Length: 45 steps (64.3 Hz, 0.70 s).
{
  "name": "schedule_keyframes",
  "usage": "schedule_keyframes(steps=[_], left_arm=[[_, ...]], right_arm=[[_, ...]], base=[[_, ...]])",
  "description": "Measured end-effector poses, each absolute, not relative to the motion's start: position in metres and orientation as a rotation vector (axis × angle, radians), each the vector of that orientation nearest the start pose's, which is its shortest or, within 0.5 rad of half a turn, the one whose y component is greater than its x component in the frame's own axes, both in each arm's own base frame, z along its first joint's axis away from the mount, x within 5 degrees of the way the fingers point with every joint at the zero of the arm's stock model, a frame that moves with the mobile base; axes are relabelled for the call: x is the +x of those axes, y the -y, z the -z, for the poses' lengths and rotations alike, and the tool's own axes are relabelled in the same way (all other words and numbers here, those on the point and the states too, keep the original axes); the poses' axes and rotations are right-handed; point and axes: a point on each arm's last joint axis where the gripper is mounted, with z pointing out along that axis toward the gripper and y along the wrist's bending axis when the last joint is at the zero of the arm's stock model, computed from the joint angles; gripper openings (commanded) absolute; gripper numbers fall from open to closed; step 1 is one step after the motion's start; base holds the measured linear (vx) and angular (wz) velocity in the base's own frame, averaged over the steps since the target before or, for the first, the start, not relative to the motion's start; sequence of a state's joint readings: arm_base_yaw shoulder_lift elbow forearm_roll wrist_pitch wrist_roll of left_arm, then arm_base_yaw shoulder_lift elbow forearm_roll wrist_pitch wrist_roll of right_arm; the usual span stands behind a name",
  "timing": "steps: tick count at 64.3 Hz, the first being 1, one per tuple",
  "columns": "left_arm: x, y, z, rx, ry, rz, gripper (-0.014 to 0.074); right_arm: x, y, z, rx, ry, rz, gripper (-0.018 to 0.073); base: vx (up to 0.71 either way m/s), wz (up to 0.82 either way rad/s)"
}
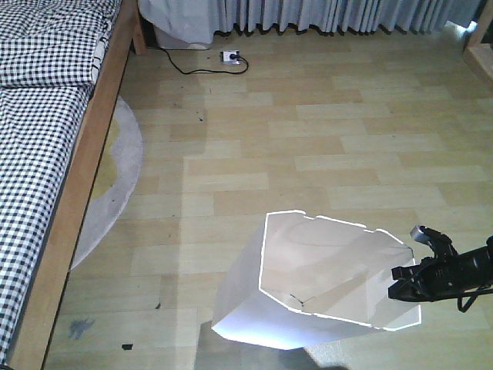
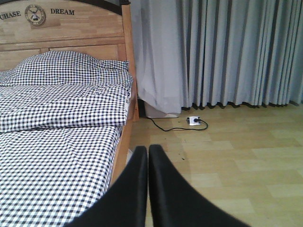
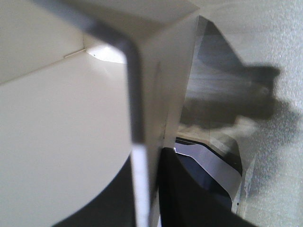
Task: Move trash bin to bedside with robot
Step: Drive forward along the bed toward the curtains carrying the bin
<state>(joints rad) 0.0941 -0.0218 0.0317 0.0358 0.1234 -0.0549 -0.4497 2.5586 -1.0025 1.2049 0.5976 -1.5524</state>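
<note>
The white trash bin (image 1: 323, 285) is held tilted above the wood floor at the lower middle, cream inside showing. My right gripper (image 1: 406, 282) is shut on the bin's right rim; in the right wrist view the bin wall (image 3: 147, 123) runs between its two black fingers (image 3: 189, 198). The bed (image 1: 46, 139) with checked bedding and a light-brown frame lies along the left, well apart from the bin. My left gripper (image 2: 148, 150) is shut and empty, held above the floor beside the bed (image 2: 61, 142).
A round grey rug (image 1: 115, 177) lies partly under the bed. A white power strip with a black cable (image 1: 229, 56) sits by the grey curtains (image 1: 331, 15) at the far wall. A wooden furniture edge (image 1: 481, 54) stands at the far right.
</note>
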Motion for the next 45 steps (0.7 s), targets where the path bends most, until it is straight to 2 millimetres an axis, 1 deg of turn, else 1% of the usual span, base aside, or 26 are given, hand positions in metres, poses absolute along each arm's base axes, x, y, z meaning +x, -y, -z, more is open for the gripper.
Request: schedule_keyframes(steps=[45], left_arm=[[0.0557, -0.0057, -0.1925, -0.095, -1.614, -0.061, -0.0006]], right_arm=[[0.2853, 0.0846, 0.0776, 0.105, -2.914, -0.835, -0.0005]], base=[[0.19, 0.04]])
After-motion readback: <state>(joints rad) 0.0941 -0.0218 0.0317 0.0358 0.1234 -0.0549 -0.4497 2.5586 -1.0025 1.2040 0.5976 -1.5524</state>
